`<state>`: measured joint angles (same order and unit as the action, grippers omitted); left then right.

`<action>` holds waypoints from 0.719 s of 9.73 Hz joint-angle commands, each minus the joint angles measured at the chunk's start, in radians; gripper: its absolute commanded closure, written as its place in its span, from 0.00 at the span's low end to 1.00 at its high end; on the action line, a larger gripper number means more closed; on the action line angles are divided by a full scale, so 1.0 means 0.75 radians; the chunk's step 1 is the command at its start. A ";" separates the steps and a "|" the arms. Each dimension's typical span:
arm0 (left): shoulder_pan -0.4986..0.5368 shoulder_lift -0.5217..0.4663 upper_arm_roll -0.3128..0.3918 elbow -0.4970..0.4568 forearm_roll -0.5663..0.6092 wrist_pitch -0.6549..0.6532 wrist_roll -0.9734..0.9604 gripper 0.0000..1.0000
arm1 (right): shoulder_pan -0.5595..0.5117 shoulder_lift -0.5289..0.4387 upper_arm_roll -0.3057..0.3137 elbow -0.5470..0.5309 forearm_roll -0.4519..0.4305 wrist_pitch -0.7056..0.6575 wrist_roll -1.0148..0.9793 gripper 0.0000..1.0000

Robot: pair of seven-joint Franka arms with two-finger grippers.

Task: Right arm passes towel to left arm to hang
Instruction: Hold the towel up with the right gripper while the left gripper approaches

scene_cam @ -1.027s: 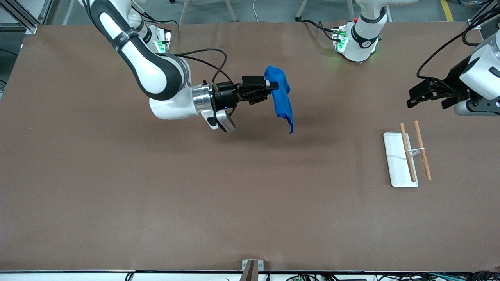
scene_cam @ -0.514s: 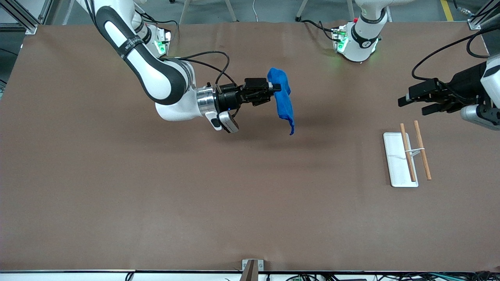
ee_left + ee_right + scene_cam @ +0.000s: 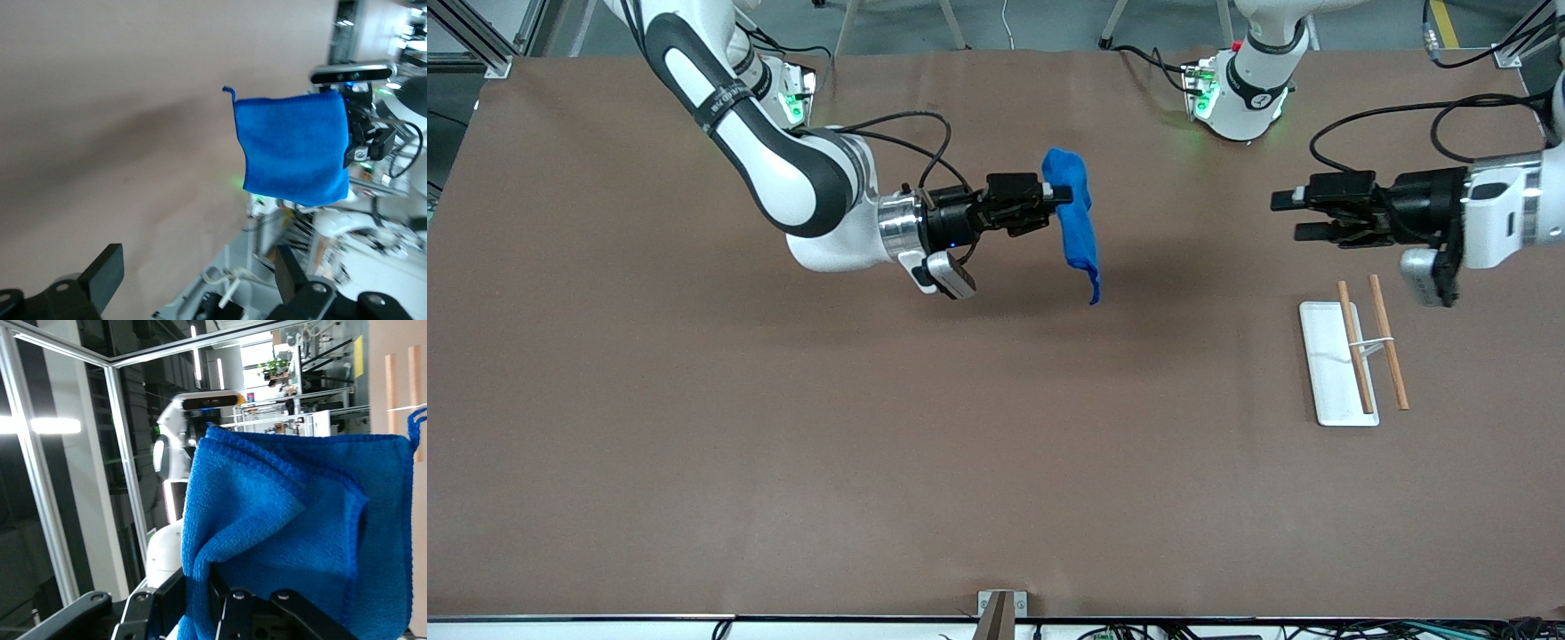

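My right gripper [image 3: 1060,197] is shut on the blue towel [image 3: 1075,222] and holds it in the air over the middle of the table; the towel hangs down from the fingers with its small loop at the lowest corner. In the right wrist view the towel [image 3: 300,540] covers the centre and right of the frame, pinched between the fingers [image 3: 167,597]. My left gripper [image 3: 1285,216] is open and empty, held slanting down in the air toward the left arm's end, pointing at the towel, well apart from it. In the left wrist view the towel [image 3: 293,148] hangs ahead between the spread fingers [image 3: 107,270].
A white tray [image 3: 1329,369] with two wooden rods [image 3: 1389,354] lies on the table toward the left arm's end, below the left gripper. The brown table [image 3: 871,427] runs wide around it. Both arm bases stand at the table's edge farthest from the front camera.
The left arm has swung in from the table's end toward the towel and its gripper now points slanting down toward its side. The right gripper with the towel has shifted slightly toward it.
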<state>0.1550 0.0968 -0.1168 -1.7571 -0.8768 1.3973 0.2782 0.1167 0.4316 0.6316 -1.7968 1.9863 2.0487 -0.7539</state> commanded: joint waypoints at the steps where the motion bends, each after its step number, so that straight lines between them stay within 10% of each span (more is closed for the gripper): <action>1: 0.002 0.000 -0.012 -0.201 -0.137 0.002 0.158 0.00 | -0.016 -0.001 0.041 0.015 0.074 0.007 -0.026 0.99; 7: -0.010 0.040 -0.081 -0.520 -0.612 -0.004 0.443 0.03 | -0.023 -0.005 0.058 0.015 0.078 0.009 -0.028 0.99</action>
<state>0.1487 0.1106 -0.1603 -2.0957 -1.2957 1.3839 0.5484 0.1163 0.4315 0.6530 -1.7800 2.0153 2.0492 -0.7540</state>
